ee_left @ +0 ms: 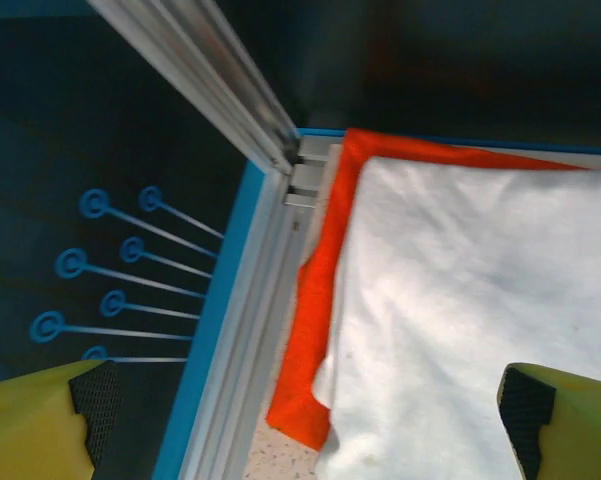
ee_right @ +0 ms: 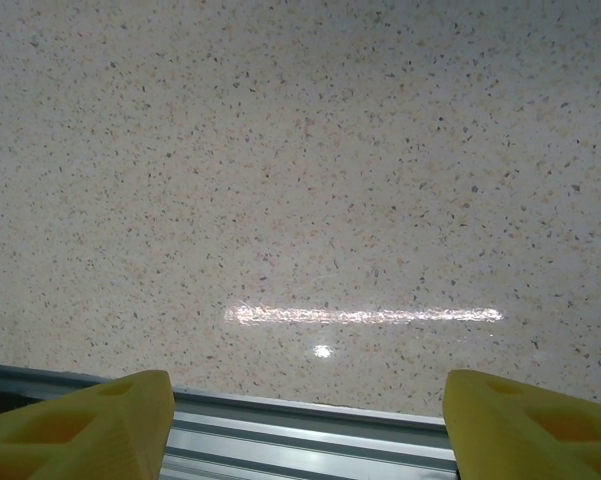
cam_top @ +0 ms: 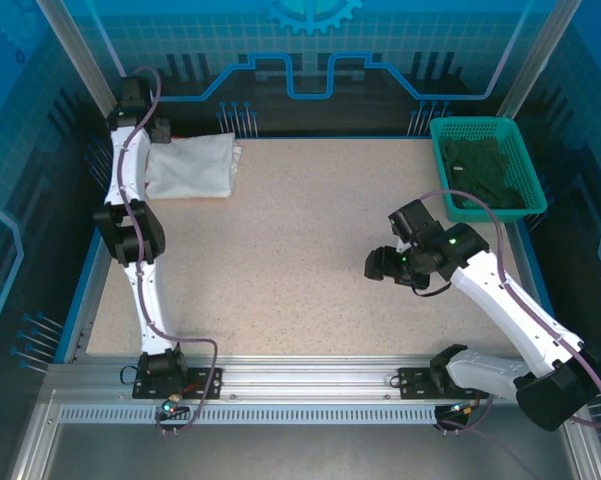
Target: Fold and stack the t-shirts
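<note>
While neatly folded, soft white t-shirt (ee_left: 460, 300) atop bright orange t-shirt (ee_left: 315, 300).

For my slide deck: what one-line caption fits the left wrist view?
Folded white t-shirt stacked on the orange t-shirt, with the left gripper over the stack's edge, jaws open wide.
</note>
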Action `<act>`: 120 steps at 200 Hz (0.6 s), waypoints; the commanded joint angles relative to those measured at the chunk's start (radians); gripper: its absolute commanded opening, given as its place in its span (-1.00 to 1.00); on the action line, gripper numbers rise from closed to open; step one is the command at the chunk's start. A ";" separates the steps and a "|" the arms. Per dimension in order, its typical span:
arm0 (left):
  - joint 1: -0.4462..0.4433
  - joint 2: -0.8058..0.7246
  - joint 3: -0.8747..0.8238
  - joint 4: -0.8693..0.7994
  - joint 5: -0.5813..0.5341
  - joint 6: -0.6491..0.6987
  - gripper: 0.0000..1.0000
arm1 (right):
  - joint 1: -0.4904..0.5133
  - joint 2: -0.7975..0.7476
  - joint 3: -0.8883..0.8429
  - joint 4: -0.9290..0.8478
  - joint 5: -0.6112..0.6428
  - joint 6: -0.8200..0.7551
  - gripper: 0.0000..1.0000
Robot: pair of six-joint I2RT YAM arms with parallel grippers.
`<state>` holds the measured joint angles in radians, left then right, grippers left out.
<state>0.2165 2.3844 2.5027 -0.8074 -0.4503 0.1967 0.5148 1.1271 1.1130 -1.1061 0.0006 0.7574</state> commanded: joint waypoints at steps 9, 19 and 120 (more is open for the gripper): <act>-0.031 -0.152 -0.009 -0.081 -0.020 -0.167 0.98 | -0.024 -0.032 -0.006 0.033 0.033 -0.005 0.50; -0.037 -0.205 -0.030 -0.129 0.062 -0.245 0.98 | -0.026 -0.045 -0.019 0.059 0.058 0.000 0.51; -0.063 -1.187 -1.344 0.538 0.369 -0.711 0.97 | -0.044 -0.115 -0.054 0.287 0.566 -0.084 1.00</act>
<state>0.1577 1.2575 1.3304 -0.4114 -0.0734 -0.4709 0.4866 1.0264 1.0679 -0.8890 0.3809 0.7109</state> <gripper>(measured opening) 0.988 0.936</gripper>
